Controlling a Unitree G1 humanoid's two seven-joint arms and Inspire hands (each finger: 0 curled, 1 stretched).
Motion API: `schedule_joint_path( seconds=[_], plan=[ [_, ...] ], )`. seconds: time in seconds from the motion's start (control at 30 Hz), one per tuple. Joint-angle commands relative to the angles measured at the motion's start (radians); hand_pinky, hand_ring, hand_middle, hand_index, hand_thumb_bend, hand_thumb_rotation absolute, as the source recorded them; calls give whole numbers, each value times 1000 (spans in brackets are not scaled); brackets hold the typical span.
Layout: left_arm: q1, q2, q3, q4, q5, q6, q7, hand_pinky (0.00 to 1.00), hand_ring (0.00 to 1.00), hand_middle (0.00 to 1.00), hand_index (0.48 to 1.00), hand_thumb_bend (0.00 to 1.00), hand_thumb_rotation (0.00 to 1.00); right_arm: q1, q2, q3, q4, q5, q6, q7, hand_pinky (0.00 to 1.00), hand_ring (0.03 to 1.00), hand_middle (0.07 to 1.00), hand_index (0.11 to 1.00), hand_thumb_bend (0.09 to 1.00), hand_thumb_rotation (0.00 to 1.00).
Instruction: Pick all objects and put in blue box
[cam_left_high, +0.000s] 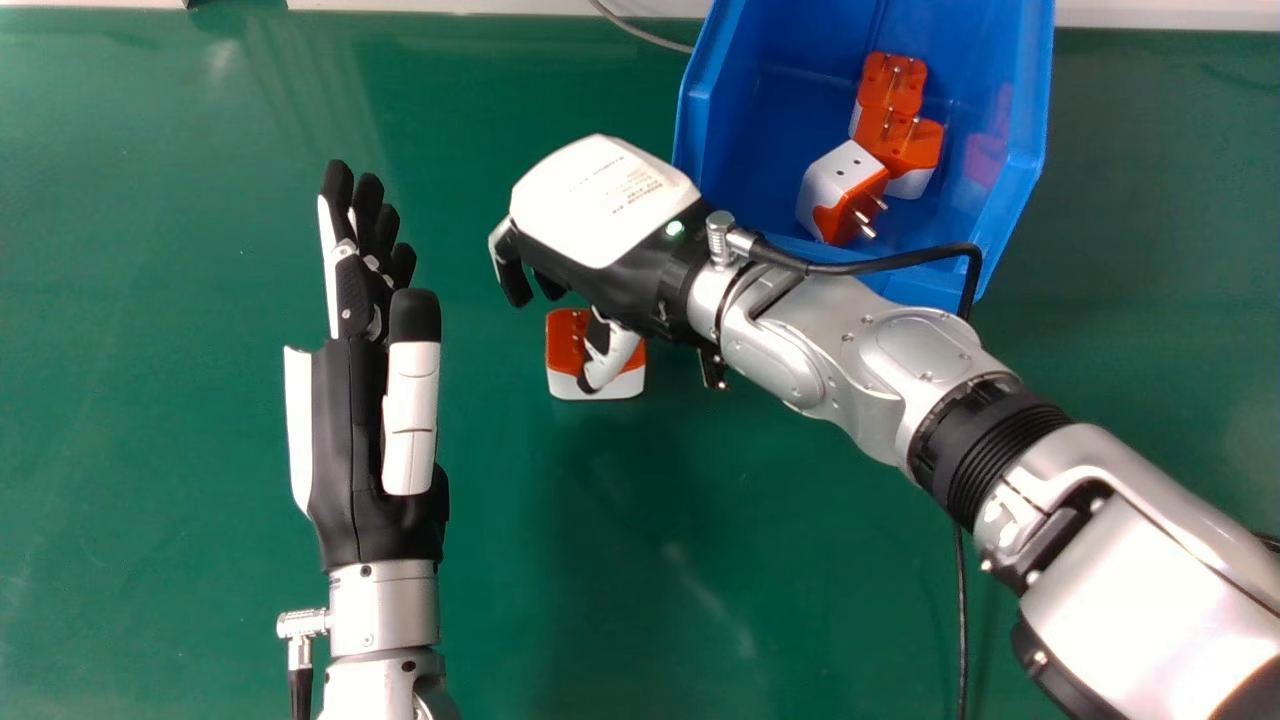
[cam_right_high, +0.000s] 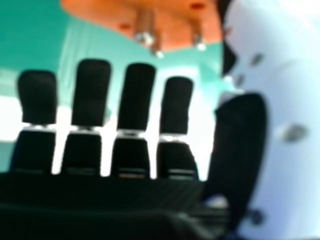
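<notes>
R hand (cam_left_high: 610, 225) loosely spread, nr adptr (cam_left_high: 565, 352).

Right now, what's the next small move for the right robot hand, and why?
Probably draw the right robot hand back from the orange-and-white plug adapter: its fingers look open, with green showing between them and the metal prongs.

Your bot (cam_left_high: 870, 345) was silver, blk & wht.
Your R hand (cam_left_high: 635, 282) had wht back plate (cam_left_high: 590, 190) w/ fine print, grn light (cam_left_high: 675, 228), blk cable (cam_left_high: 905, 261) on silver plug (cam_left_high: 719, 241); R arm (cam_left_high: 1150, 590) had screws (cam_left_high: 1040, 658), ribbed blk ring (cam_left_high: 995, 455). L hand (cam_left_high: 345, 440) had wht thumb (cam_left_high: 411, 410) w/ blk tip (cam_left_high: 414, 315), silver wrist cuff (cam_left_high: 385, 605).
</notes>
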Motion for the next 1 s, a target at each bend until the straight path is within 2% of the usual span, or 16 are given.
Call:
schedule_joint_path(
  seconds=[0.0, 0.23, 0.4, 0.53, 0.7, 0.8, 0.97],
  plan=[
    [11, -19, -5, -24, 20, -27, 4, 1000, 1000, 1000, 1000, 808, 893, 17, -17, -41, -79, 37, 7, -36, 287, 414, 526, 554, 535, 7],
    [15, -17, -6, -29, 22, -21, 5, 1000, 1000, 1000, 1000, 808, 893, 75, -54, -106, -219, 84, 45, 32, 281, 404, 517, 553, 529, 5],
    [12, -16, -7, -26, 21, -21, 3, 1000, 1000, 1000, 1000, 806, 894, 74, -70, -97, -232, 67, 44, 44, 285, 403, 517, 547, 525, 4],
    [13, -17, -4, -25, 26, -21, 9, 1000, 1000, 1000, 1000, 806, 894, 73, -67, -97, -226, 69, 41, 44, 285, 403, 517, 547, 525, 4],
    [12, -18, -4, -22, 27, -24, 10, 1000, 1000, 1000, 1000, 806, 895, 74, -64, -93, -226, 61, 51, 40, 292, 401, 516, 544, 523, 3],
    [13, -19, -5, -21, 28, -25, 9, 1000, 1000, 1000, 1000, 806, 897, 78, -64, -85, -244, 44, 94, 65, 302, 401, 519, 536, 521, 2],
    [19, -21, -7, -26, 28, -23, 10, 1000, 1000, 1000, 1000, 806, 897, 65, -77, -26, -305, -46, 227, 211, 302, 401, 519, 536, 521, 2]
  ],
)
